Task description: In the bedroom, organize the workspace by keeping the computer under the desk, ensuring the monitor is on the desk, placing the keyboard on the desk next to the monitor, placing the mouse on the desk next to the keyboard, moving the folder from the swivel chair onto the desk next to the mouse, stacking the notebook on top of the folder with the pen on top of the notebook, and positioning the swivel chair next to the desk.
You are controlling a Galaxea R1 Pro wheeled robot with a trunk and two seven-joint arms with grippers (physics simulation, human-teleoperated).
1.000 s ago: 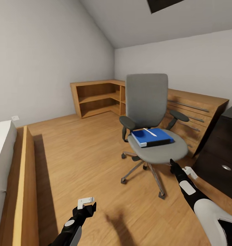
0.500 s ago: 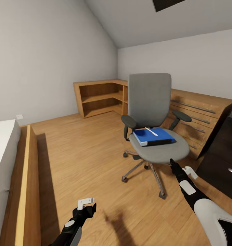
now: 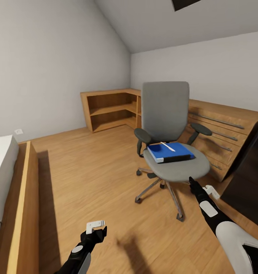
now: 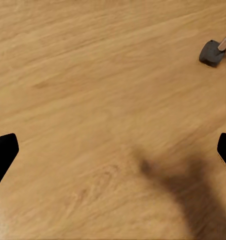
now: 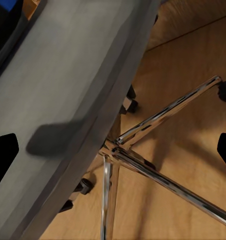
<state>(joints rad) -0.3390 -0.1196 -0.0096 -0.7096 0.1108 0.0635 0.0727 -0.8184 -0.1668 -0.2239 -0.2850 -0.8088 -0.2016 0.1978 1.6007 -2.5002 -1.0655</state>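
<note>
The right tool hangs just beside the front rim of the swivel chair, its fingers spread wide and holding nothing. The left tool, also spread and empty, hovers over the bare wooden floor. On the grey seat lies the folder, with a thin white pen on top. No writing can be read. The dark surface stands at the right, an oak chest behind the chair, open shelves in the corner, and a bed at the left.
</note>
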